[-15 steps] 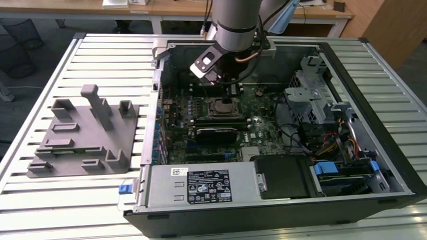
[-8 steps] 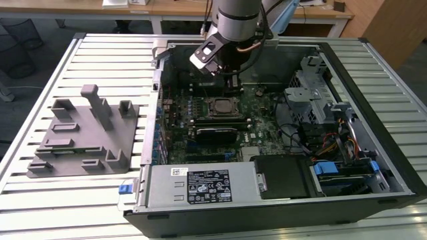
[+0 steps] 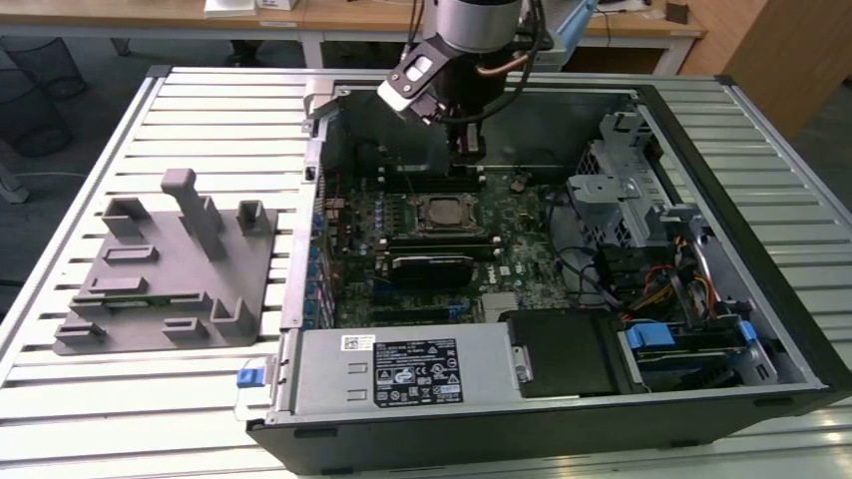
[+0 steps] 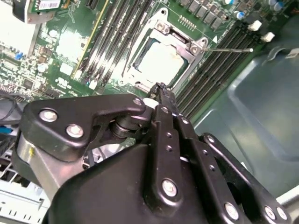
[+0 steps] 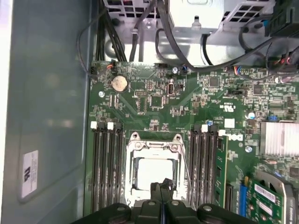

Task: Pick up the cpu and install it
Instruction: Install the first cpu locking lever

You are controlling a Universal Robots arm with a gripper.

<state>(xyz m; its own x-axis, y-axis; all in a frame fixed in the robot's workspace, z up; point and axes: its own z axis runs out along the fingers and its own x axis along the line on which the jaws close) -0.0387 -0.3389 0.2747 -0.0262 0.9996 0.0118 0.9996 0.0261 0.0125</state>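
Observation:
The cpu (image 3: 441, 213) lies flat inside the dark socket frame (image 3: 441, 197) in the middle of the motherboard, silver top up; both wrist views show it too (image 4: 161, 60) (image 5: 152, 172). My gripper (image 3: 466, 152) hangs above the board just beyond the socket, toward the case's far wall. Its two black fingers are pressed together with nothing between them, seen in the second wrist view (image 4: 159, 88) and the first wrist view (image 5: 161, 185). The fingertips hover over the socket's edge, apart from the chip. A thin wire lever (image 4: 231, 49) sticks out from the socket frame (image 4: 187, 46).
The open computer case (image 3: 745, 150) lies on a slatted metal table (image 3: 200, 120). Memory slots (image 5: 107, 163) flank the socket. Drive cage and cables (image 3: 626, 190) fill the exterior view's right side. A grey plastic tray with upright posts (image 3: 174, 269) stands at the exterior view's left.

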